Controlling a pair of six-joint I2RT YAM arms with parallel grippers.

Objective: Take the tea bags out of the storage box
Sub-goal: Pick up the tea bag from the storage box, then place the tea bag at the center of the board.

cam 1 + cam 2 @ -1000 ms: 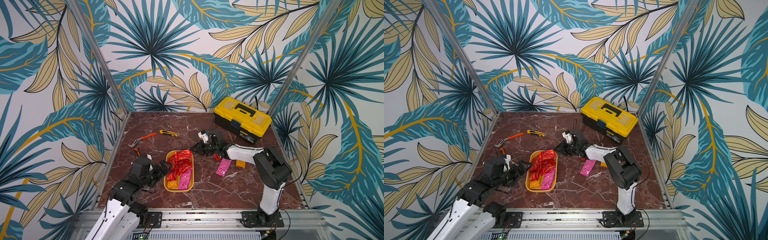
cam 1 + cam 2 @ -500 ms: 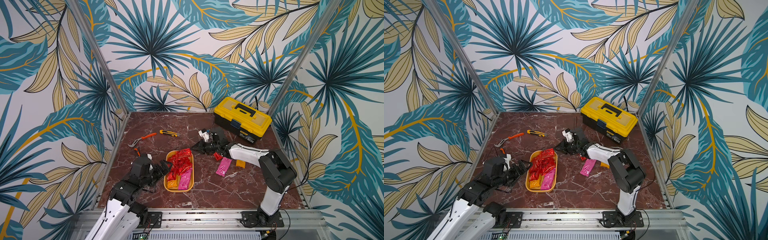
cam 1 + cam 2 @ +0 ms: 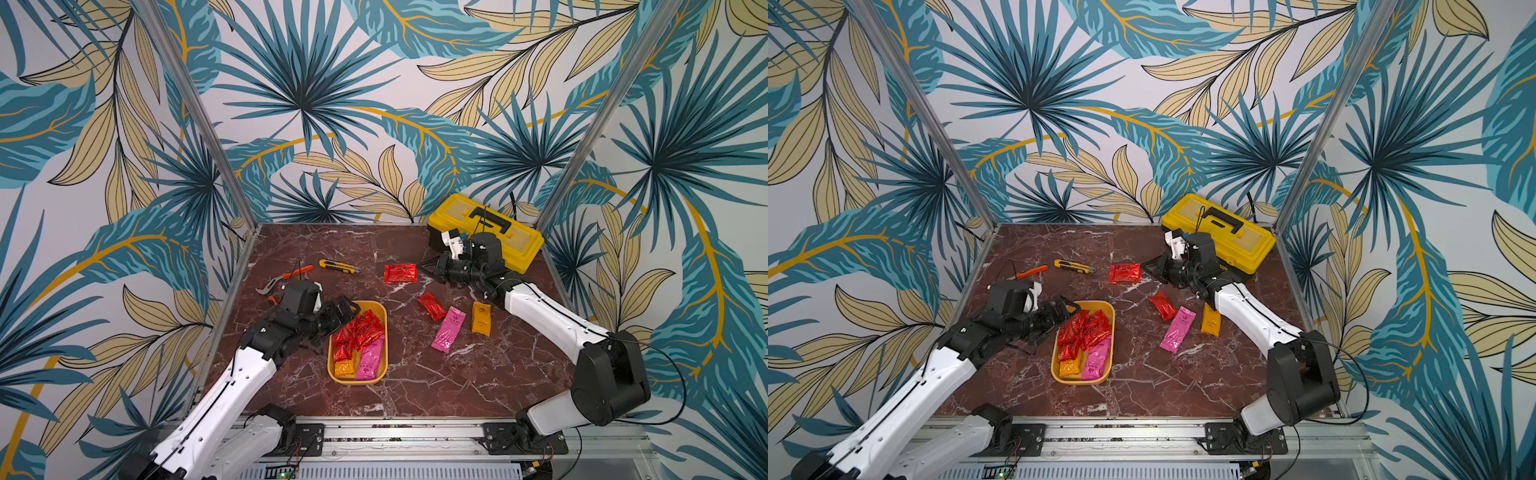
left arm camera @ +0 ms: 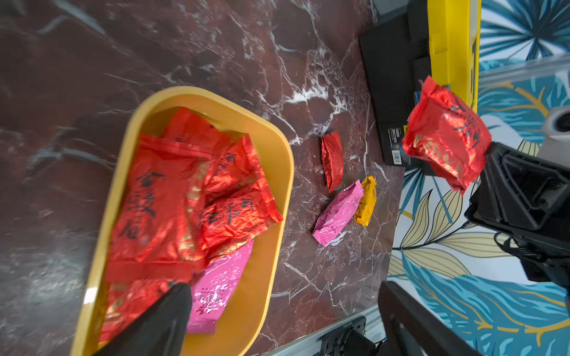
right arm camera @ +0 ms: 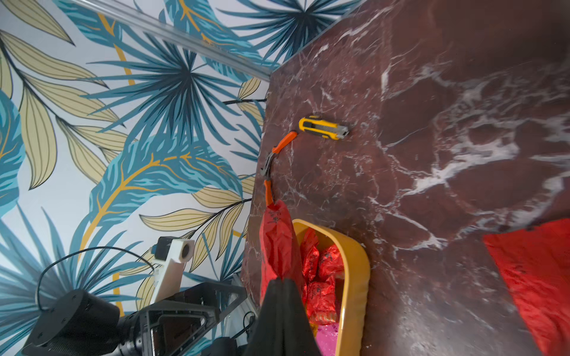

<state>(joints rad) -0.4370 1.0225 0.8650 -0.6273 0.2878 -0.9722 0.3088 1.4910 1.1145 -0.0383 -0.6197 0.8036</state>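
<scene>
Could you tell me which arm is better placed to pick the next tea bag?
Left: the left gripper, open, hangs at the mustard-yellow plastic tray; the right gripper holds a red foil sachet.

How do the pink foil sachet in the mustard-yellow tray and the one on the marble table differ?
The tray's pink sachet lies inside the tray, one end under red sachets; the table's pink sachet lies on the marble table, fully exposed. Both are long, shiny pink.

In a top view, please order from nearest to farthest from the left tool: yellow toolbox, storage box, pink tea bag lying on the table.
1. The storage box: right under the left tool.
2. The pink tea bag: loose, to the robot's right of the box.
3. The yellow toolbox: back right corner.
</scene>
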